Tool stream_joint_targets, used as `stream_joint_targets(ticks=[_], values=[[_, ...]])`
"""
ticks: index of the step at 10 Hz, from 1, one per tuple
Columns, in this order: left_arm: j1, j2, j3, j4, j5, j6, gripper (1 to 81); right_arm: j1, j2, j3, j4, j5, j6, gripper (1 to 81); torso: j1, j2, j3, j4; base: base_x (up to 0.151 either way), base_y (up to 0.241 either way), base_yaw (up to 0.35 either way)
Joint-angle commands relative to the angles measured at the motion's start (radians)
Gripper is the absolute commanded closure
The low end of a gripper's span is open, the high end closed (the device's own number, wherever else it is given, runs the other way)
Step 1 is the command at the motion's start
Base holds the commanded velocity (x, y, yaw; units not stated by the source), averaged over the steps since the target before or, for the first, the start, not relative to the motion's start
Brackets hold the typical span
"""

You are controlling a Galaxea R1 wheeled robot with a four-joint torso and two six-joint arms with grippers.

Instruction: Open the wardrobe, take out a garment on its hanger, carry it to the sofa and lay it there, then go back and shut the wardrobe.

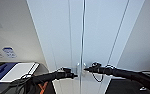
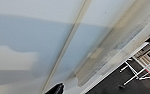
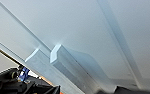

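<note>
My left gripper [image 1: 74, 74] reaches in low from the left and my right gripper [image 1: 85, 69] from the right, both tips just beside the two small handles [image 1: 78, 68] at the middle seam of the wardrobe [image 1: 96, 32]. From my head camera I cannot tell whether either one is spread or closed, or whether either touches a handle; neither has hold of anything I can see. The doors look closed, the seam running straight up between my arms.

My right wrist camera gives what the head view does not: the two handles [image 3: 66, 62] close up as raised white blocks side by side on the door face. My left wrist camera shows the plain door panels [image 2: 36, 45] with the seam, and beyond the wardrobe's edge a dark floor [image 2: 111, 85] with a white frame [image 2: 136, 71] standing on it.

Farther off in the head view, a white board [image 1: 18, 71] lies to the left by the wall
</note>
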Motion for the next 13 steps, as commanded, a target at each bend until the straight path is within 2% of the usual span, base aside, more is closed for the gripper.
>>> stream_joint_targets(ticks=[1,10,12,13], values=[[-0.174,0.044,-0.033,-0.007,0.01,-0.003,1.0,0.176,0.005,0.045,0.02,-0.007,0.023,1.0,0.0,0.0,0.0,0.0,0.0,0.0,0.0],[-0.227,0.29,-0.305,0.002,0.009,0.0,1.0,0.176,0.081,0.027,0.008,-0.01,0.023,1.0,0.0,0.001,-0.001,0.0,0.0,0.0,0.0],[-0.241,0.333,-0.258,-0.004,0.006,0.0,1.0,0.158,0.081,0.043,0.007,-0.01,0.018,1.0,0.0,0.001,-0.001,0.0,0.0,0.0,0.0],[-0.237,0.324,-0.166,-0.004,-0.013,-0.002,1.0,0.136,0.068,0.08,0.007,-0.009,0.011,1.0,0.0,0.001,-0.001,0.0,0.0,0.0,0.0]])
